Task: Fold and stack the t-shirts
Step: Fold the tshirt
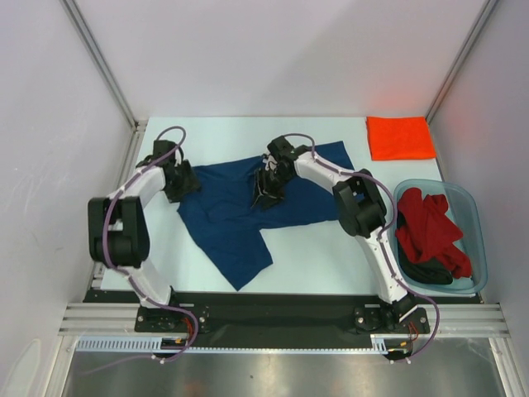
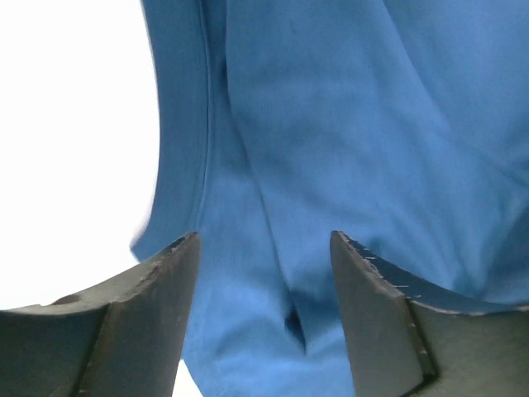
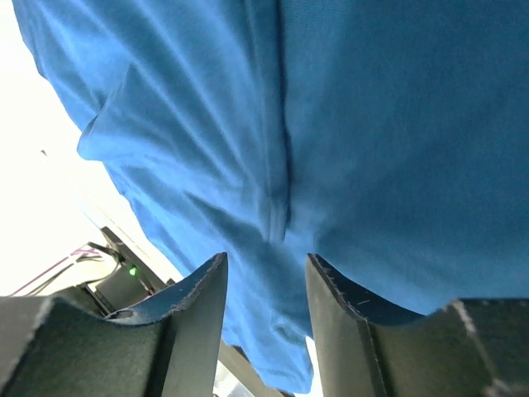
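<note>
Closest to the lens, the left pincer (image 2: 264,236) stands wide open with nothing between its fingers; past them lies the hemmed left edge of the navy shirt (image 1: 231,215), with bare bench (image 1: 331,248) showing beside it. The right pincer (image 3: 266,258) is open too, at a narrower gap, and no cloth is visibly nipped in it. A seam runs straight toward that gap.

From above, the navy shirt lies spread and rumpled at the middle of the bench, one lobe trailing toward the near edge. The left pincer sits at its left edge and the right pincer is low over its far middle. An orange shirt (image 1: 401,137) lies folded flat in the far right corner, well apart. A red shirt (image 1: 426,227) and a dark shirt (image 1: 426,271) lie heaped in the tub (image 1: 482,265) at the right.

The step in hand looks like taking hold of the navy shirt for its first fold. To do it well, I judge each pincer should close on a single layer right at an edge or seam, not on a bunched ridge, or the fold will come out crooked. The left one is well placed for the hem. The right one might better catch the seam under it. The two should lift together, only enough to clear the bench, and carry the cloth over in one line so the trailing lobe is not dragged into wrinkles.
</note>
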Available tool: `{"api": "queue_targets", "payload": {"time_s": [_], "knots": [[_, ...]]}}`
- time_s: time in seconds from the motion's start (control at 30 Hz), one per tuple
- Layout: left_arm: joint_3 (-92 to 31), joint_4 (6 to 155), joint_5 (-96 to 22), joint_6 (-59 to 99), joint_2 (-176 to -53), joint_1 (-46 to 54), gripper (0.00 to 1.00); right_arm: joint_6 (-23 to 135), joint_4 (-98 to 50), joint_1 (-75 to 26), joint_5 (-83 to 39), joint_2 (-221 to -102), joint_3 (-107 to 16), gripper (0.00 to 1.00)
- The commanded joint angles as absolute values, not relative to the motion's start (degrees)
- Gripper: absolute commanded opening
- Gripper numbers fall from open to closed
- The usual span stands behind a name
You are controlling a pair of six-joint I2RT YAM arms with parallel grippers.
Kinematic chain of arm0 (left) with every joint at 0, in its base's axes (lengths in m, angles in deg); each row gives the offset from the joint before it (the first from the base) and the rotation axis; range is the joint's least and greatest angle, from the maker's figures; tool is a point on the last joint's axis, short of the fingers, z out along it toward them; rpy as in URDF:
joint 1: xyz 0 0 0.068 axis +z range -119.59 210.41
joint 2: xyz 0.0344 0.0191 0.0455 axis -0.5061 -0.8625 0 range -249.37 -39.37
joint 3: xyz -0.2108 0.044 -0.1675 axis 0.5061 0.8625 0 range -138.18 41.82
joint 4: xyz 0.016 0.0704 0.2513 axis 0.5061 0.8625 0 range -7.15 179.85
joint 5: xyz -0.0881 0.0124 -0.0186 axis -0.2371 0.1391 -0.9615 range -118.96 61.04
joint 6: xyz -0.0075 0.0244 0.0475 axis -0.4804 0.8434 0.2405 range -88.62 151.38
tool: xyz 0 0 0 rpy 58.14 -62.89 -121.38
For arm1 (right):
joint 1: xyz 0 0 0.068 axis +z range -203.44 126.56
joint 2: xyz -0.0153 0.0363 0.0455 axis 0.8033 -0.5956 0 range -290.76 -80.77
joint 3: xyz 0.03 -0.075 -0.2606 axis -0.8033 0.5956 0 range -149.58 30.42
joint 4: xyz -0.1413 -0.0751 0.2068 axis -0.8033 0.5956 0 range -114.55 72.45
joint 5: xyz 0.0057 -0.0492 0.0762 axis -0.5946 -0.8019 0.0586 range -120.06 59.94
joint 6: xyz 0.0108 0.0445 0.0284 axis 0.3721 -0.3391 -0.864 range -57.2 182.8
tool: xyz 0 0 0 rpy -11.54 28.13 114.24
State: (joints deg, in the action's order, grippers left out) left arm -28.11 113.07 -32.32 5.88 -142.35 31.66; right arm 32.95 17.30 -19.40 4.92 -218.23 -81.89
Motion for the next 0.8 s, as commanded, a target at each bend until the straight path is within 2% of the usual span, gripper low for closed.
{"api": "queue_targets", "payload": {"time_s": [0.0, 0.17, 0.27, 0.47, 0.77], "knots": [[-22.88, 112.83, -34.22, 5.63, -131.85, 29.37, 0.65, 36.16, 20.8, -20.48, 2.99, -211.65, -81.82, 0.49], [-12.61, 106.68, -43.72, 4.75, -124.63, 27.51, 0.5, 37.75, 20.89, -22.15, 1.67, -206.55, -76.55, 0.5], [-9.7, 104.22, -44.52, 4.83, -123.75, 25.23, 0.48, 38.01, 20.19, -22.94, 0.7, -203.12, -72.78, 0.5], [-5.64, 97.01, -42.77, 10.18, -124.44, 22.76, 0.57, 37.4, 16.68, -25.05, 0.35, -196.79, -64.17, 0.5], [-7.48, 96.74, -39.69, 11.69, -129.1, 22.76, 0.55, 37.4, 15.53, -26.98, -0.18, -192.92, -59.05, 0.5]]}}
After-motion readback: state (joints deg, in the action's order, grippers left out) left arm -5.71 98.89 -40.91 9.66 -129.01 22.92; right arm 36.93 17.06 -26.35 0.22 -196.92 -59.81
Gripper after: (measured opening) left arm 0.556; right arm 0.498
